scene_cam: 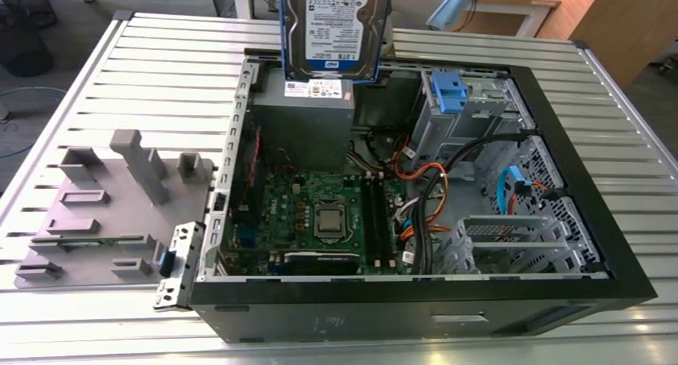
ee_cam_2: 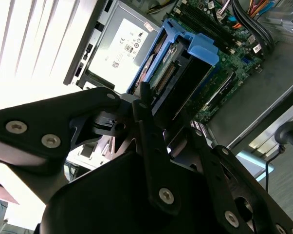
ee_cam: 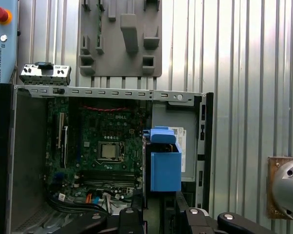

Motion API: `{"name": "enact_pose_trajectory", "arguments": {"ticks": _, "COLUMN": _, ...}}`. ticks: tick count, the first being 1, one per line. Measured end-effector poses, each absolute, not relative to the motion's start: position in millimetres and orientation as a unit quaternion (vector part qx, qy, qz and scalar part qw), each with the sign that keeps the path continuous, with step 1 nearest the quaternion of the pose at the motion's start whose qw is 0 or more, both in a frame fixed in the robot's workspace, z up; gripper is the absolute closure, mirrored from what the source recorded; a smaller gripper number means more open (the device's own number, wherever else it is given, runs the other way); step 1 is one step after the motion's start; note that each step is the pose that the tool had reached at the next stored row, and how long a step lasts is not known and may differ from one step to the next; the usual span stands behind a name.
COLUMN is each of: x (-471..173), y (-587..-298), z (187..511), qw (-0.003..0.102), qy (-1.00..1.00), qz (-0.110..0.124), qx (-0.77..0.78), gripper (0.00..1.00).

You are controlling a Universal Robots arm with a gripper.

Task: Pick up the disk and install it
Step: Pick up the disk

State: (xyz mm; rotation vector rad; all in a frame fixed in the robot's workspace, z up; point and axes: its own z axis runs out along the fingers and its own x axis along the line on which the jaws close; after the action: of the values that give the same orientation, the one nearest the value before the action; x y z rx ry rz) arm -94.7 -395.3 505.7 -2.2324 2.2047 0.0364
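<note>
1. One disk (scene_cam: 335, 28) hangs upright at the top of the exterior view. It is lifted clear above the power-supply box (scene_cam: 302, 115), at the far rim of the open computer case (scene_cam: 424, 290), and is not seated in any bay.
2. One gripper (ee_cam: 158, 217) holds it. In the first wrist view the fingers are drawn in narrowly on the drive from either side, and the disk's blue bracket (ee_cam: 165, 170) stands out beyond them.
3. The step in hand is judged to be the carry over the case. It should go best with a firm grip, since the metal looks slick.
4. The drive should also stay vertical and square to the chassis, so the bracket edges do not twist in the clamp.
5. The path is best held above the case rim and away from the cable bundle (scene_cam: 445, 182), which could snag a bracket corner.
6. Counted from the exterior view's left to its right, on the slatted table (scene_cam: 159, 55):
   - one grey fixture plate (scene_cam: 106, 214)
   - one case
   - one motherboard (scene_cam: 317, 214)
   - one power-supply box, with the single disk above it
   - one tall drive cage (scene_cam: 450, 103) with a blue clip
   - one lower perforated bay (scene_cam: 514, 246)
</note>
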Motion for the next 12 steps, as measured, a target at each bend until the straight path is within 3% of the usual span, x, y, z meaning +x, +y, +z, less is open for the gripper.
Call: {"name": "enact_pose_trajectory", "arguments": {"ticks": 12, "x": -87.0, "y": -395.3, "z": 505.7, "qw": 0.002, "qy": 0.703, "qz": 0.012, "qx": -0.711, "gripper": 0.65}}
